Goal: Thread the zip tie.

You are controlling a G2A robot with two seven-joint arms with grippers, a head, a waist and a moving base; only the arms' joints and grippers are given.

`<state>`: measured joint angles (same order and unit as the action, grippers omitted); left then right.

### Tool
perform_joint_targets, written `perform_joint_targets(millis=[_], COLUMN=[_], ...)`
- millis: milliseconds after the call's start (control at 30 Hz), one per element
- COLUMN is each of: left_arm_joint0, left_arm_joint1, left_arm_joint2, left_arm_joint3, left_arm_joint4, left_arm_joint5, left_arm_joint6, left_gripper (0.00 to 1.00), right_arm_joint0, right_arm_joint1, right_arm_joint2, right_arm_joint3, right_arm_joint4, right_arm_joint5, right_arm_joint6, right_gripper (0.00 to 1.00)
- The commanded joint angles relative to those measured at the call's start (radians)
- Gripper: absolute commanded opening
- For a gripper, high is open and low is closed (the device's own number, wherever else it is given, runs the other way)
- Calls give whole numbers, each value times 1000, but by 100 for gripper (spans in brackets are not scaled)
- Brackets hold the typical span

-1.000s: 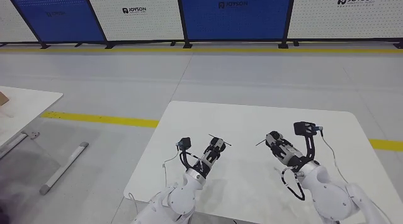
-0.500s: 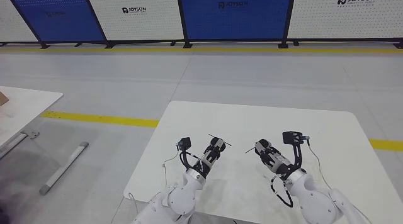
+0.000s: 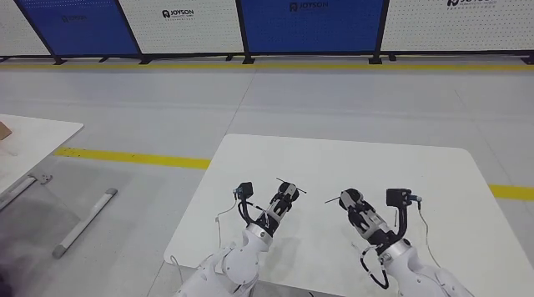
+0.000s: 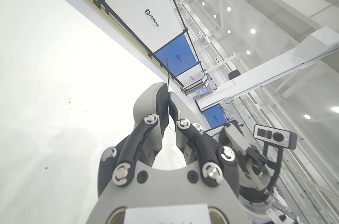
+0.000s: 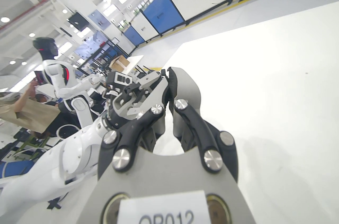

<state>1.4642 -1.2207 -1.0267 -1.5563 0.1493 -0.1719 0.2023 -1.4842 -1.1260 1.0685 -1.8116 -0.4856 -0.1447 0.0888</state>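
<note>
A thin black zip tie is pinched in my left gripper, which hangs shut above the white table. In the left wrist view the strap sticks up past the shut fingertips of the left gripper. My right gripper is a short way to the right of it, also shut, with a short black strip poking out toward the left gripper. In the right wrist view the right gripper holds a small black end at its tips, and the left gripper shows just beyond.
The white table's far half is bare, and its left edge drops to grey floor. Another white table stands far left. Blue and white panels line the back.
The right arm has drawn left and nearer the robot, bringing its gripper closer to the left one. The left arm and its zip tie have stayed put.
</note>
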Motion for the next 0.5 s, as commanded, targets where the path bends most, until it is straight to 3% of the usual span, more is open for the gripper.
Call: perform_joint_targets(millis=[0, 67, 467], left_arm_joint0=[0, 0, 0], left_arm_joint1=[0, 0, 0], left_arm_joint2=[0, 0, 0], left_arm_joint3=[0, 0, 0], left_arm_joint4=[0, 0, 0], left_arm_joint5=[0, 0, 0], left_arm_joint6=[0, 0, 0], left_gripper=[0, 0, 0], right_arm_joint0=[-11, 18, 18], right_arm_joint1=[-4, -15, -15], right_arm_joint2=[-19, -54, -54], right_arm_joint3=[11, 32, 32], right_arm_joint4=[-40, -54, -54], right_arm_joint5=[6, 59, 59], right_arm_joint6=[-39, -21, -21], right_gripper=[0, 0, 0])
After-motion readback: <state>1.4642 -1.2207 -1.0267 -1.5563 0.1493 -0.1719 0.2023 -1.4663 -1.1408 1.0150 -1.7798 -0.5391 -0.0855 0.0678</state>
